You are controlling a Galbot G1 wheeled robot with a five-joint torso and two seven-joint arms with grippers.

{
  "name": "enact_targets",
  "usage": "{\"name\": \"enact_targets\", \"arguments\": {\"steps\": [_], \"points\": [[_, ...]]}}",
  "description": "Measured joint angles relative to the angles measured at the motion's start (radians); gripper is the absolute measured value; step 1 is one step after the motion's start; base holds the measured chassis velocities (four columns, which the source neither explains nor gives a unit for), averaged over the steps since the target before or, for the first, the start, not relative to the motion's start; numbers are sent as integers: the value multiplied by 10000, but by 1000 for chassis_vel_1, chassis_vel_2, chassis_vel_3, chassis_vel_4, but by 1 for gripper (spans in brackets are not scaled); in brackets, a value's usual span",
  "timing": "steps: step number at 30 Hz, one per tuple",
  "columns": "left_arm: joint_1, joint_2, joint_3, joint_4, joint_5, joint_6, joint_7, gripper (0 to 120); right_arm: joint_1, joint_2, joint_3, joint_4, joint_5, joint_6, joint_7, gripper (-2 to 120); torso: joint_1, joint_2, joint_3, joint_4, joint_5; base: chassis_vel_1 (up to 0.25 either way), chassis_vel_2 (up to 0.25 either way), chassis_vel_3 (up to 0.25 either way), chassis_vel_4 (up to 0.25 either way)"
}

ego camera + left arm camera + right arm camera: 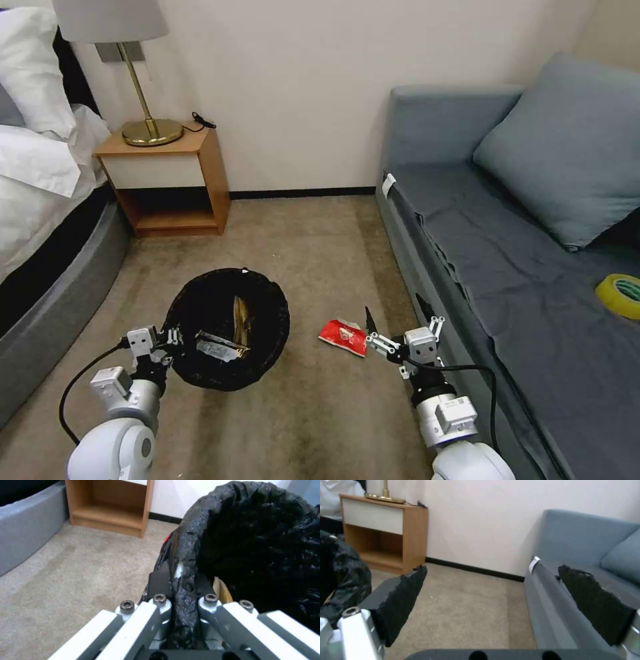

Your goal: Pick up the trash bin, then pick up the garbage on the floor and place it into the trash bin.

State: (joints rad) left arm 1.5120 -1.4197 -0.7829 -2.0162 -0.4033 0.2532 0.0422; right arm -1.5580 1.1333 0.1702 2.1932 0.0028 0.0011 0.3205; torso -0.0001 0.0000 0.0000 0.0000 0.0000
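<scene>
Trash bin (227, 330) w/ gold wrapper (240, 319) inside; left gripper (181, 590) pinching its rim at 9 o'clock. Right gripper (397, 323) spread, red packet (343, 335) just beside.

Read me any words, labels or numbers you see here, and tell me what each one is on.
None can be read.
Red packet on the carpet: white print, too blurred to read.
Tape roll on the sofa: green marks inside the core, too small to read.
White tag on the sofa edge: looks blank.
Wrappers in the bin: no legible print.
</scene>
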Motion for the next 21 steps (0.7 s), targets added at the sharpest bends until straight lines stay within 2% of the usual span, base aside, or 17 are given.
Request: {"name": "enact_targets", "arguments": {"steps": [21], "points": [[76, -65, -57, -27, 18, -44, 20, 4, 40, -100, -141, -45, 13, 15, -33, 100, 0, 0, 0, 0, 0, 0, 0, 0, 0]]}}
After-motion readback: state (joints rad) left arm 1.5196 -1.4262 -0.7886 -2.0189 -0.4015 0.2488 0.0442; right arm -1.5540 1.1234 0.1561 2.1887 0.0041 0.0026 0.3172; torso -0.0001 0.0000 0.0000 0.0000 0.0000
